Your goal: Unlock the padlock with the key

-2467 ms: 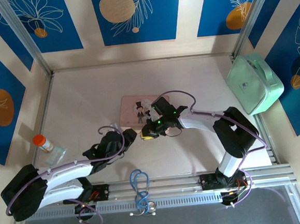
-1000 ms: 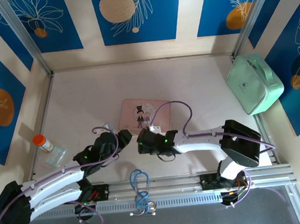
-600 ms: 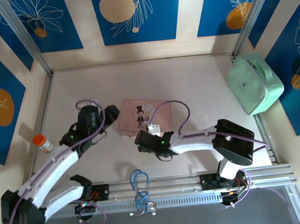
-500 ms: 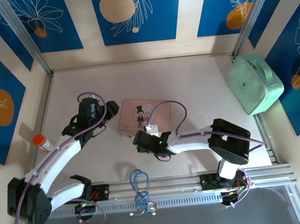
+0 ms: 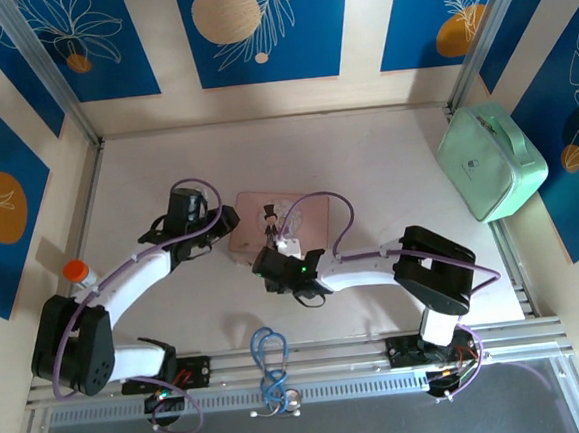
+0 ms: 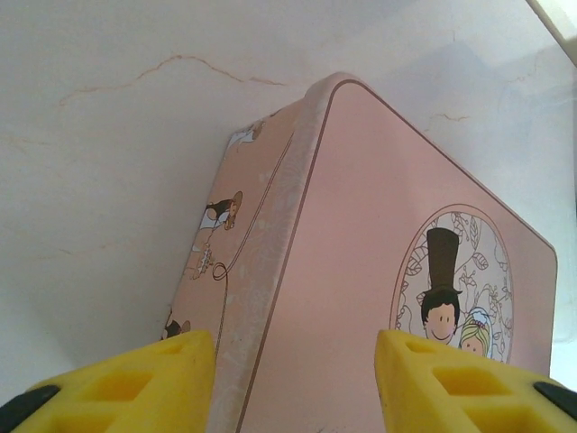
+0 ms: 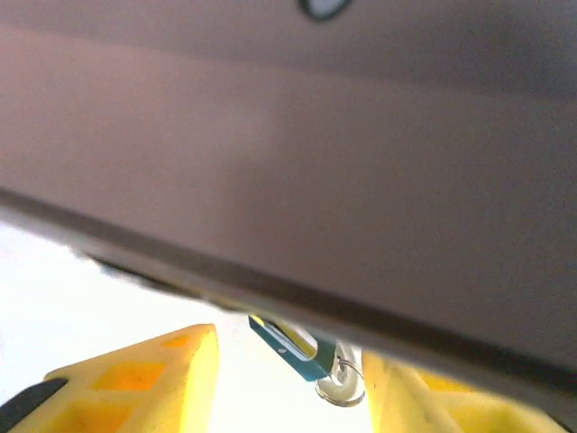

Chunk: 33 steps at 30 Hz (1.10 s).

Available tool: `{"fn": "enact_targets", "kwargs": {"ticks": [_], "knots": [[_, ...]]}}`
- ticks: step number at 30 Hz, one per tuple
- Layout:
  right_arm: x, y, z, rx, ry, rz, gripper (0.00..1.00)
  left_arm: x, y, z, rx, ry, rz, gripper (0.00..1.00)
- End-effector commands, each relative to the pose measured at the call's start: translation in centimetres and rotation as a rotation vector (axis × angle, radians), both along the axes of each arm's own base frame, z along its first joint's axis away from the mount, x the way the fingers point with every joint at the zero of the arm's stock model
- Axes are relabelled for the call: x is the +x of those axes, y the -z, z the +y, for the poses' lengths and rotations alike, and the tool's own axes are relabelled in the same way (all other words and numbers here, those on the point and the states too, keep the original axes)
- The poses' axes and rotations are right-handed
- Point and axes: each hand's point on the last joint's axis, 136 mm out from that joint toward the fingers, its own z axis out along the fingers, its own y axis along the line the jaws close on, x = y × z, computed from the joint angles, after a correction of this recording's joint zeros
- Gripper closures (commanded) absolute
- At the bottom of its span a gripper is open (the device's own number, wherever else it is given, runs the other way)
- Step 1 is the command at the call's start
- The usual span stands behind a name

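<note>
left gripper (image 6: 293, 392): fingers apart, tin (image 6: 361, 271) edge between them, no clamp seen | right gripper (image 7: 290, 372): fingers apart, low against tin's near side | key tag: bluish part with metal ring between right fingers, just under tin's rim, not clamped

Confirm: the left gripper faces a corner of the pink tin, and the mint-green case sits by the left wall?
No. The mint-green case sits by the right wall, as the top external view shows. The left gripper does face a corner of the pink tin.
</note>
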Motion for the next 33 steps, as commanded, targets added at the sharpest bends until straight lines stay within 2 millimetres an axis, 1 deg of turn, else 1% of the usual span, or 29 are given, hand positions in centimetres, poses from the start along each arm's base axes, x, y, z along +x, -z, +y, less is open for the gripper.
{"fn": "enact_targets", "kwargs": {"ticks": [1, 3, 6, 10, 15, 17, 20, 23, 25, 27, 28, 33], "knots": [[0.0, 0.6, -0.3, -0.019, 0.021, 0.053, 0.57, -0.2, 1.2, 0.0, -0.018, 0.005, 0.016, 0.50], [0.0, 0.9, -0.3, -0.017, 0.021, 0.069, 0.60, -0.4, 1.6, 0.0, -0.019, 0.005, 0.023, 0.50], [0.1, 1.0, -0.2, -0.017, 0.019, 0.087, 0.69, -0.7, 2.1, 0.2, -0.019, -0.001, 0.033, 0.51], [-0.1, 1.1, -0.2, -0.021, 0.018, 0.104, 0.78, -0.9, 2.3, 0.2, -0.027, -0.005, 0.036, 0.52], [-0.1, 0.8, -0.5, -0.031, 0.021, 0.112, 0.95, -1.2, 2.7, 0.3, -0.025, -0.008, 0.043, 0.53], [-0.2, 0.6, -0.4, -0.034, 0.013, 0.116, 1.00, -1.3, 2.9, 0.3, -0.026, -0.006, 0.045, 0.53], [-0.3, -0.1, 0.2, -0.021, -0.054, 0.138, 1.00, -1.5, 3.5, 0.1, -0.034, 0.000, 0.058, 0.53], [-0.8, -0.7, 0.6, -0.011, -0.145, 0.204, 1.00, -1.8, 4.2, -0.2, -0.046, 0.013, 0.073, 0.54], [-1.4, -0.9, 0.4, 0.012, -0.202, 0.267, 1.00, -2.1, 4.6, -0.2, -0.048, 0.018, 0.082, 0.54], [-2.0, -1.6, 0.2, 0.086, -0.272, 0.344, 1.00, -2.4, 4.9, -0.1, -0.049, 0.019, 0.082, 0.53], [-2.1, -1.9, -0.2, 0.107, -0.293, 0.367, 1.00, -2.5, 5.0, 0.0, -0.045, 0.018, 0.084, 0.53], [-3.4, -4.3, -1.1, 0.304, -0.440, 0.529, 1.00, -2.8, 5.0, 0.1, -0.036, 0.025, 0.085, 0.53]]}}
